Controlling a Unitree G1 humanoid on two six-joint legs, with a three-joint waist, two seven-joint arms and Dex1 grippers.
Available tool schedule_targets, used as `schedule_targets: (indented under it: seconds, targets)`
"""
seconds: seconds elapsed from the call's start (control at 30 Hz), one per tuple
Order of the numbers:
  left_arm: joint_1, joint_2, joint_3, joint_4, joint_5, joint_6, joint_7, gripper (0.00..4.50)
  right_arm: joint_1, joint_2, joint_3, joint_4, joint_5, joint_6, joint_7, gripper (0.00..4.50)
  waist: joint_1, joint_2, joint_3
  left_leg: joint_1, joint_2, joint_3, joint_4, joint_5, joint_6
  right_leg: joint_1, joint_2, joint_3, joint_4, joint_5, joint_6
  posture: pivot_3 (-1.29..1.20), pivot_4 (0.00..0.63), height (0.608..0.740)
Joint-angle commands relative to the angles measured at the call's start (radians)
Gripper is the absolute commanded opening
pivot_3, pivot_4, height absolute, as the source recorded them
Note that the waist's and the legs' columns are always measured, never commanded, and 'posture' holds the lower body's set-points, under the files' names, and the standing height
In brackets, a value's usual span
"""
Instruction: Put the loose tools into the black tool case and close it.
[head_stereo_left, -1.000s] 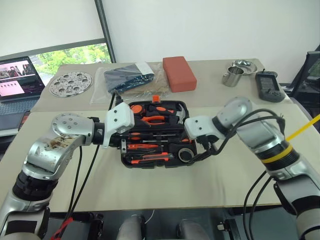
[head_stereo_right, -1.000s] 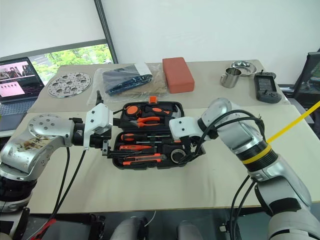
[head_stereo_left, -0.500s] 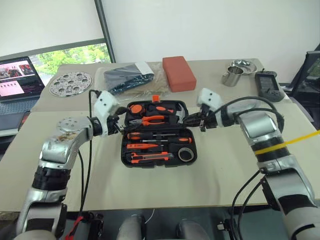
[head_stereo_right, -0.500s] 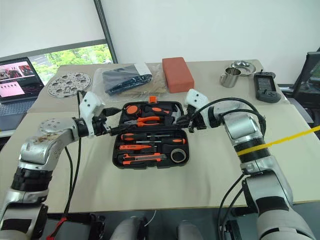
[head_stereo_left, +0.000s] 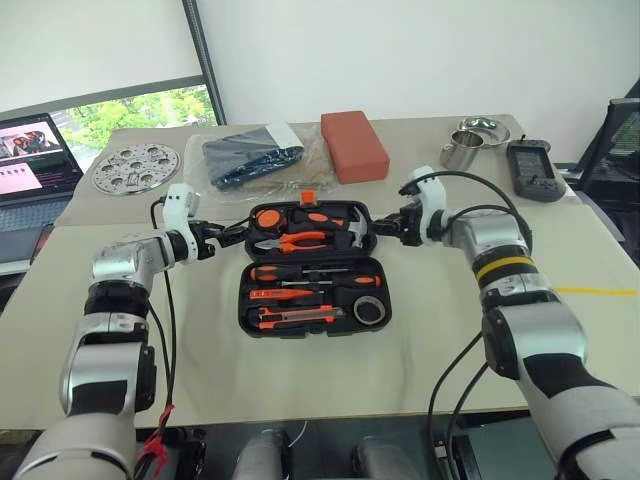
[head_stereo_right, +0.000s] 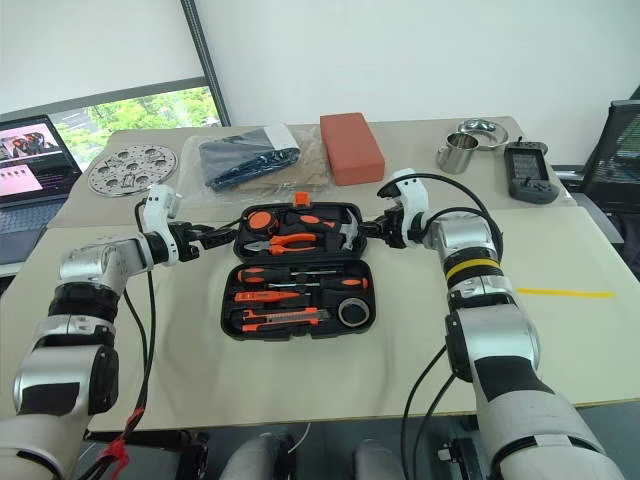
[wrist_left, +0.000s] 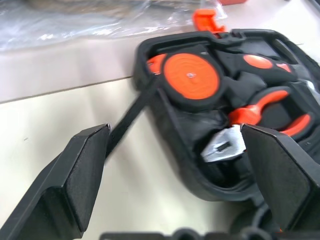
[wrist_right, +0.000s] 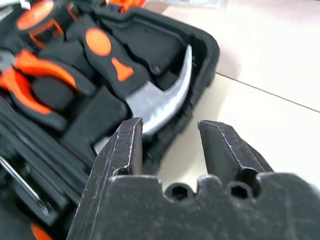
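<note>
A: While the black tool case (head_stereo_left: 313, 268) lies open flat on the near table (head_stereo_left: 330, 370), can you tell me where each gripper is?

B: Both sit at the far half of the case, one at each end. The left gripper (head_stereo_left: 222, 237) is just beside the case's left edge, its two black fingers (wrist_left: 75, 185) spread wide with nothing between them. The right gripper (head_stereo_left: 385, 228) is at the right edge.

A: And is the right one holding anything?

B: No. In the right wrist view its fingers (wrist_right: 117, 150) stand partly apart with the case's rim reaching into the gap but not clamped on it.

A: What's inside the case?

B: The far half holds a round orange-faced tape measure (wrist_left: 192, 77), orange-handled pliers (head_stereo_left: 300, 240) and a small claw hammer (wrist_right: 150, 97) with a silver head. The near half has two orange-black-handled screwdrivers (head_stereo_left: 300, 272), the slim tester screwdriver (head_stereo_left: 285, 292), the orange-and-black utility knife (head_stereo_left: 295, 317) and a small roll of black tape. All sit in their moulded slots.

A: And the latch?

B: The small orange latch (head_stereo_left: 311, 197) sticks up at the far rim.

A: Anything else on the tables?

B: Beyond the case lie a red block (head_stereo_left: 354, 145), a dark item in a clear bag (head_stereo_left: 248, 157), a perforated metal disc (head_stereo_left: 138, 166) and a steel cup (head_stereo_left: 459, 155).
</note>
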Motion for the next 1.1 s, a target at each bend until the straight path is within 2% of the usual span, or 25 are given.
schedule_targets:
  seconds: [0.03, 0.4, 0.47, 0.5, 0.57, 0.7, 0.73, 0.83, 0.87, 1.1]
  targets:
    - [-0.067, -0.006, 0.003, 0.112, 0.037, -0.033, -0.015, 4.5, -0.048, 0.008, -0.04, 0.055, 0.018, -0.011, -0.027, 2.17, 0.0, 0.0, 0.0, 0.0, 0.0, 0.0, 0.0, 0.0, 0.0, 0.0, 0.0, 0.0, 0.0, 0.0, 0.0, 0.0, 0.15, 0.74]
    - [-0.146, -0.072, 0.012, 0.261, 0.09, -0.051, 0.012, 4.5, -0.058, 0.025, -0.063, 0.128, 0.012, -0.011, -0.024, 2.17, -0.001, 0.0, 0.0, -0.001, 0.0, 0.0, 0.0, 0.0, 0.0, 0.0, 0.0, -0.001, 0.001, 0.0, 0.0, 0.0, 0.15, 0.74]
    - [-0.158, -0.086, 0.022, 0.284, 0.1, -0.078, 0.065, 3.96, -0.055, 0.028, -0.062, 0.13, 0.011, -0.014, -0.026, 2.21, -0.001, 0.0, 0.0, 0.0, 0.0, 0.0, 0.0, 0.0, 0.0, 0.0, 0.0, -0.001, 0.001, 0.0, 0.0, 0.0, 0.15, 0.74]
    - [-0.164, -0.094, 0.025, 0.296, 0.106, -0.09, 0.084, 3.79, -0.053, 0.028, -0.061, 0.131, 0.009, -0.017, -0.026, 1.95, -0.001, 0.0, 0.0, -0.001, 0.0, 0.0, 0.0, 0.0, 0.0, 0.0, 0.0, -0.001, 0.001, 0.0, 0.0, 0.0, 0.15, 0.74]
    - [-0.174, -0.104, 0.031, 0.311, 0.111, -0.102, 0.097, 2.98, -0.05, 0.03, -0.061, 0.132, 0.009, -0.017, -0.026, 1.52, -0.001, 0.0, 0.0, 0.0, 0.0, 0.0, 0.0, 0.0, 0.0, 0.0, 0.0, -0.001, 0.001, 0.0, 0.0, 0.0, 0.15, 0.74]
    - [-0.189, -0.12, 0.044, 0.328, 0.116, -0.114, 0.114, 1.56, -0.047, 0.034, -0.063, 0.134, 0.008, -0.02, -0.03, 0.16, -0.005, 0.0, 0.0, 0.0, 0.0, 0.0, 0.0, 0.0, -0.001, 0.0, 0.0, -0.001, 0.001, 0.0, 0.0, 0.0, 0.15, 0.74]
    - [-0.191, -0.125, 0.05, 0.333, 0.115, -0.118, 0.122, 1.25, -0.046, 0.036, -0.065, 0.135, 0.008, -0.02, -0.031, 0.0, -0.005, 0.0, 0.0, 0.001, 0.0, -0.001, 0.0, 0.001, -0.001, 0.0, 0.0, -0.001, 0.002, 0.0, 0.0, 0.0, 0.15, 0.74]
    - [-0.197, -0.134, 0.061, 0.343, 0.119, -0.126, 0.143, 0.24, -0.044, 0.039, -0.071, 0.136, 0.007, -0.02, -0.036, 0.0, -0.007, 0.0, 0.0, 0.001, -0.001, -0.001, 0.0, 0.001, -0.001, 0.0, 0.0, -0.001, 0.002, 0.0, 0.0, 0.0, 0.15, 0.74]
    - [-0.198, -0.134, 0.065, 0.344, 0.12, -0.126, 0.143, 0.04, -0.044, 0.039, -0.072, 0.136, 0.007, -0.02, -0.036, 0.0, -0.007, 0.0, 0.0, 0.001, -0.001, -0.001, 0.0, 0.001, -0.001, 0.0, 0.0, -0.002, 0.002, 0.0, 0.0, 0.0, 0.15, 0.74]
    - [-0.179, -0.134, 0.092, 0.317, 0.105, -0.179, 0.081, 0.02, -0.03, 0.039, -0.08, 0.111, 0.01, -0.053, -0.025, 0.0, -0.008, 0.0, 0.0, 0.001, -0.001, -0.002, 0.0, 0.001, -0.001, 0.0, 0.0, -0.002, 0.004, 0.0, 0.0, 0.0, 0.15, 0.74]
